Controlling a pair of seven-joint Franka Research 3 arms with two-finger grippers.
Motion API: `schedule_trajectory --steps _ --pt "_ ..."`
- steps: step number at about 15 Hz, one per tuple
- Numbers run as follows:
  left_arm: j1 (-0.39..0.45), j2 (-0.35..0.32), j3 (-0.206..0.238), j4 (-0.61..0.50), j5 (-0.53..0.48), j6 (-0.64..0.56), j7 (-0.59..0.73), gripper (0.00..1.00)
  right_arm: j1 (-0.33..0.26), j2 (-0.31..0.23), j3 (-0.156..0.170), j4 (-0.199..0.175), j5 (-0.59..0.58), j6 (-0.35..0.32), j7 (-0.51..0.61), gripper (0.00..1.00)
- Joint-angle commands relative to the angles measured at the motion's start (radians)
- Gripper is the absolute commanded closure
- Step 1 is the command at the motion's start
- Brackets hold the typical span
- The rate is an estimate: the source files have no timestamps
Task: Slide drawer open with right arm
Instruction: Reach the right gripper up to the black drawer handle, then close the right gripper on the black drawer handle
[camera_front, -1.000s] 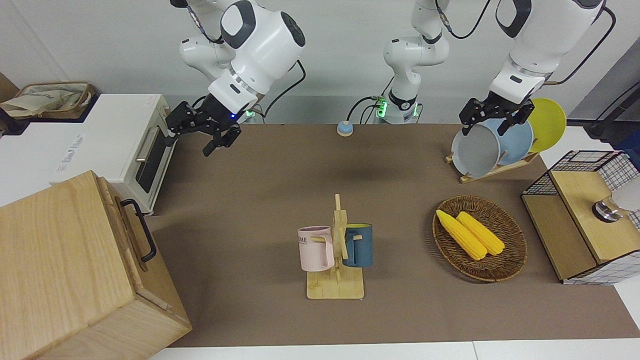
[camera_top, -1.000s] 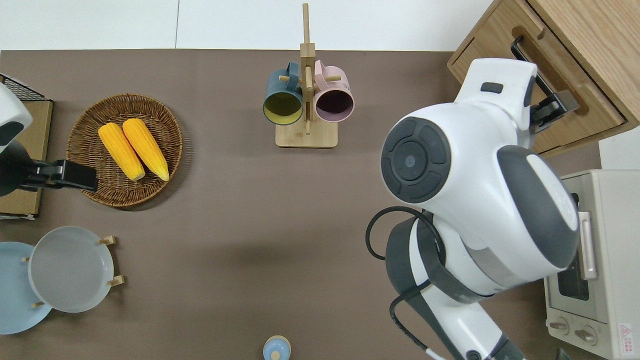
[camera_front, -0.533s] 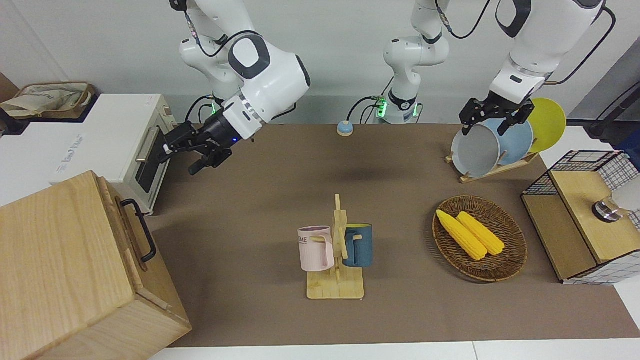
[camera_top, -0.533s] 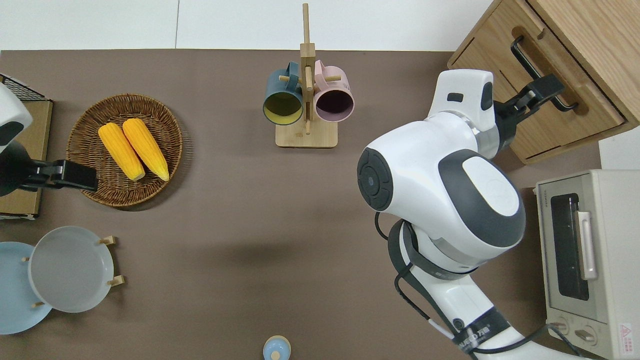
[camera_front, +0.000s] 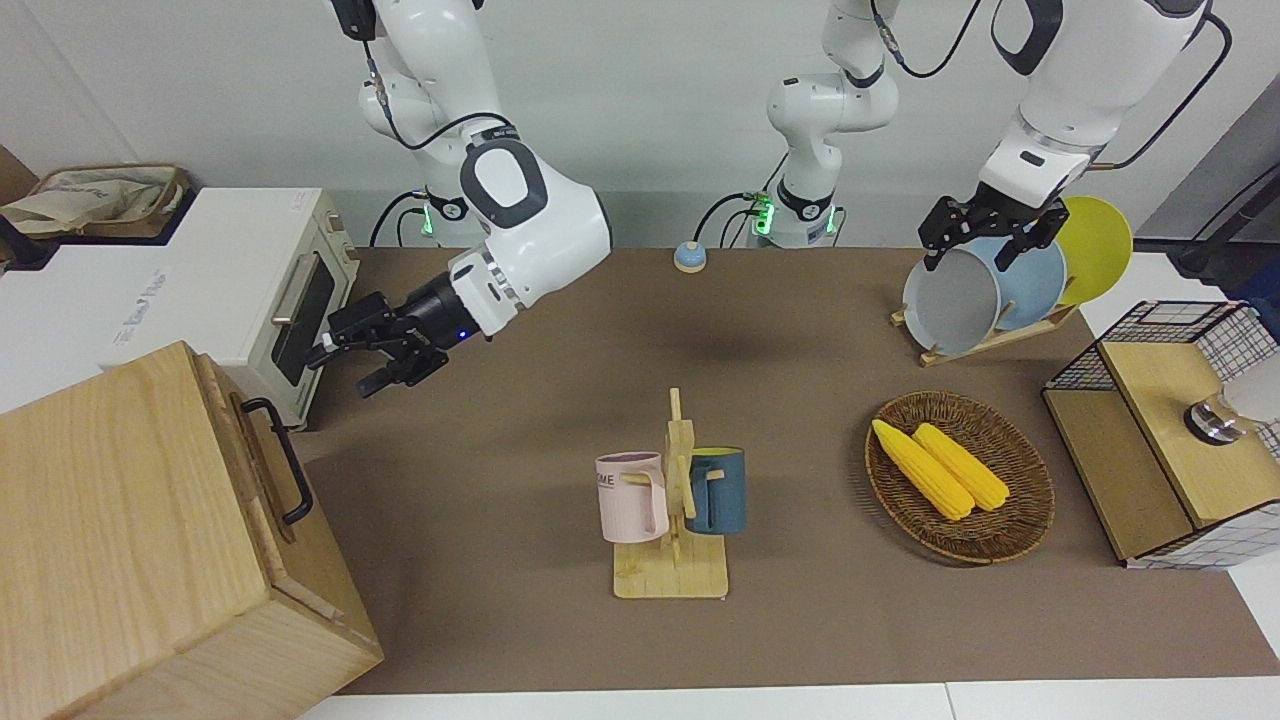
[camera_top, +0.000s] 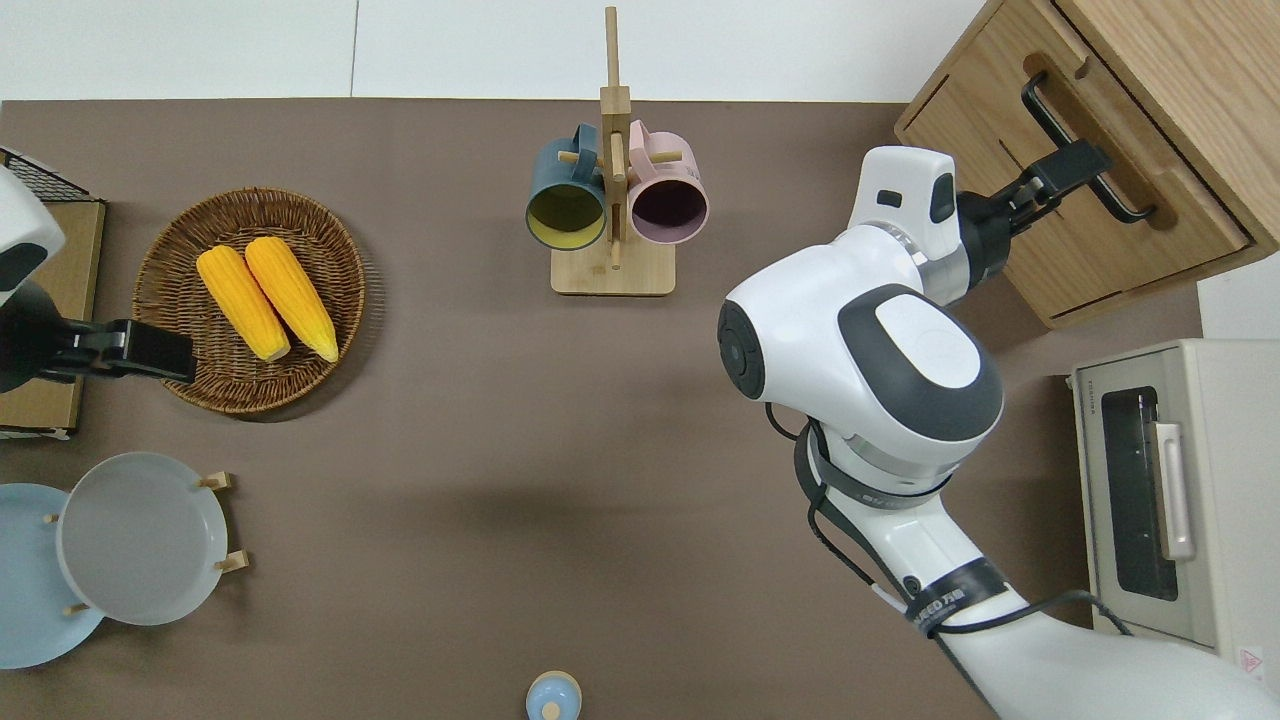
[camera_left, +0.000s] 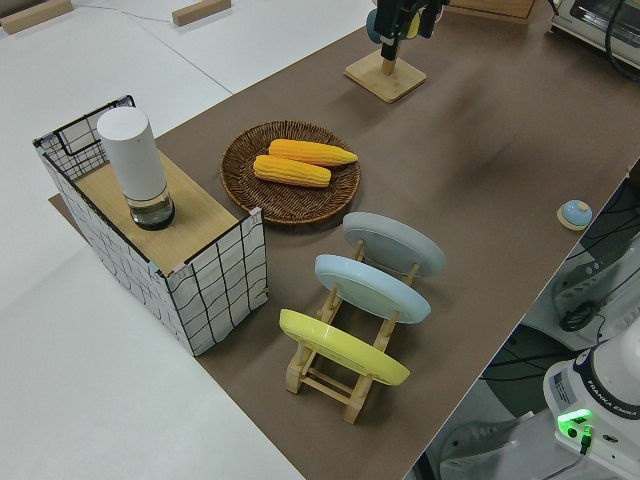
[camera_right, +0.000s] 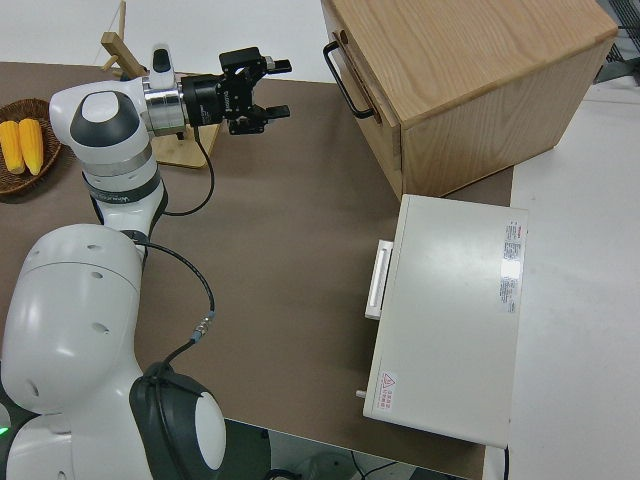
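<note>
The shallow light-oak drawer (camera_front: 268, 478) with its black metal loop handle (camera_top: 1085, 148) sits shut in the big oak box (camera_right: 470, 75) at the right arm's end of the table, farther from the robots than the white toaster oven (camera_top: 1180, 520). The right arm's black two-finger gripper (camera_right: 275, 90) hangs near that handle without touching it, fingers spread and empty (a blue light glows at its wrist). The left arm is parked.

Brown-topped table (camera_front: 520, 420) carries a big oak box (camera_front: 150, 530) and white toaster oven (camera_front: 250, 300) close by the right gripper (camera_front: 362, 360), a wooden mug stand (camera_front: 672, 560) mid-table, then wicker basket (camera_front: 1020, 530), plate rack (camera_front: 985, 335) and wire-sided box (camera_front: 1160, 440) well away.
</note>
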Motion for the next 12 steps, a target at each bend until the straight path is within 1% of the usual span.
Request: schedule_trajectory --steps 1,4,9,12 --pt "0.005 0.011 -0.007 0.024 0.017 -0.020 0.010 0.01 -0.014 0.028 -0.018 -0.014 -0.092 0.021 0.074 0.015" --pt "0.005 0.011 -0.007 0.024 0.017 -0.020 0.010 0.01 -0.016 0.065 -0.032 -0.016 -0.135 0.018 0.137 0.015" --pt "0.005 0.011 -0.007 0.024 0.017 -0.020 0.010 0.01 -0.014 0.111 -0.074 -0.014 -0.214 0.022 0.222 0.017" --pt "0.005 0.011 -0.007 0.024 0.017 -0.020 0.010 0.01 -0.017 0.131 -0.077 -0.013 -0.269 0.024 0.265 0.017"
